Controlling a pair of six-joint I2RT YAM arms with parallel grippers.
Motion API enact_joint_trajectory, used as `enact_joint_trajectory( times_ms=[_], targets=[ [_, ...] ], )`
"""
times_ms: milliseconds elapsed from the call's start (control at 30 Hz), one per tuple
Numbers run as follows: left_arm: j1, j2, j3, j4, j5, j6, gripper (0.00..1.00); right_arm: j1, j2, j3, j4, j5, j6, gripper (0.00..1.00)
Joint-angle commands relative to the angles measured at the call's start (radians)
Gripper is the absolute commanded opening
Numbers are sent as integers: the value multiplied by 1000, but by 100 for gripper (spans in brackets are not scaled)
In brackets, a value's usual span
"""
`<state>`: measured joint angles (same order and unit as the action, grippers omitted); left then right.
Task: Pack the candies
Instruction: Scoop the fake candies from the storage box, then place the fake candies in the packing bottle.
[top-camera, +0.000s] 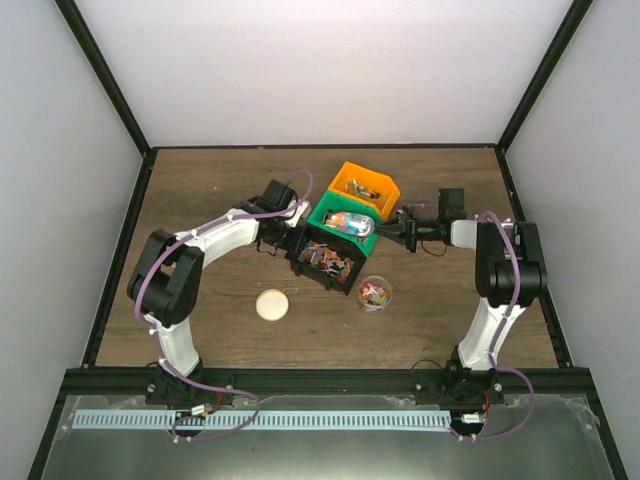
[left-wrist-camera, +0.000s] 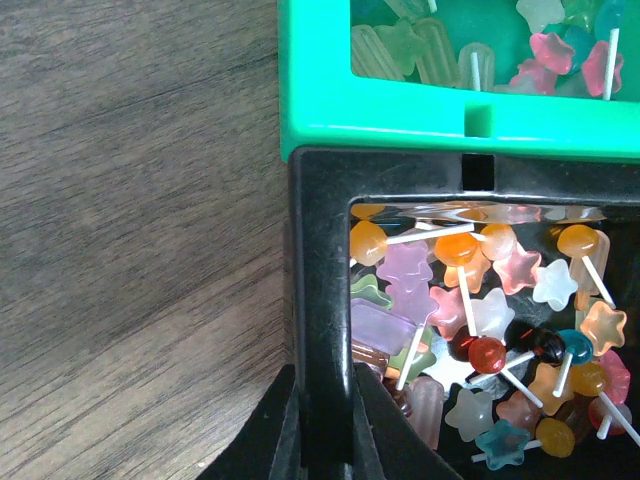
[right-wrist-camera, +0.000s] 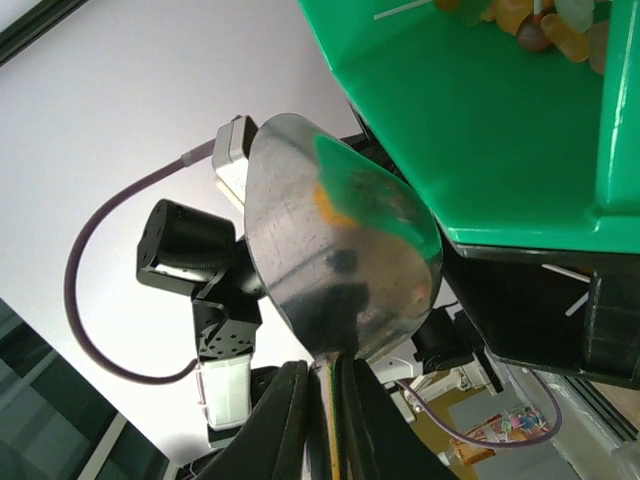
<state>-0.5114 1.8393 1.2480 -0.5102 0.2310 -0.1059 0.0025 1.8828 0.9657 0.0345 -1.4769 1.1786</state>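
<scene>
While left claw (left-wrist-camera: 325, 385) pins the black bin (left-wrist-camera: 320, 220) steady, right claw (right-wrist-camera: 322, 375) clamps the scoop (right-wrist-camera: 330, 250) at green bin's (right-wrist-camera: 480, 130) three o'clock.

Wood-grain table (top-camera: 200, 190), dark brown. White panels (top-camera: 330, 60) on back, left, right; black frame (top-camera: 105, 75) at corners. Grey metal ledge (top-camera: 300, 455) along near edge. Light even, diffuse.

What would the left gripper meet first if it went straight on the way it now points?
The left gripper, shut on the side wall of the black bin, points mostly down toward the table. Probably the table top comes first, though the height of the green bin's rim relative to the fingers is unclear.
</scene>
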Motion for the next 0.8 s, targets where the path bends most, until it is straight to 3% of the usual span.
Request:
enact_joint_trajectory(
  times_ms=[0, 533, 767],
  targets=[
    [-3, 36, -4, 20, -3, -18, 4, -31, -63, -18, -77, -51, -69, 1],
    [-2, 39, -4, 21, 9, -21, 4, -124, -224, -151, -233, -73, -233, 1],
    [-3, 36, -9, 26, 26, -29, 4, -177, -312, -228, -394, -77, -395, 1]
  ],
)
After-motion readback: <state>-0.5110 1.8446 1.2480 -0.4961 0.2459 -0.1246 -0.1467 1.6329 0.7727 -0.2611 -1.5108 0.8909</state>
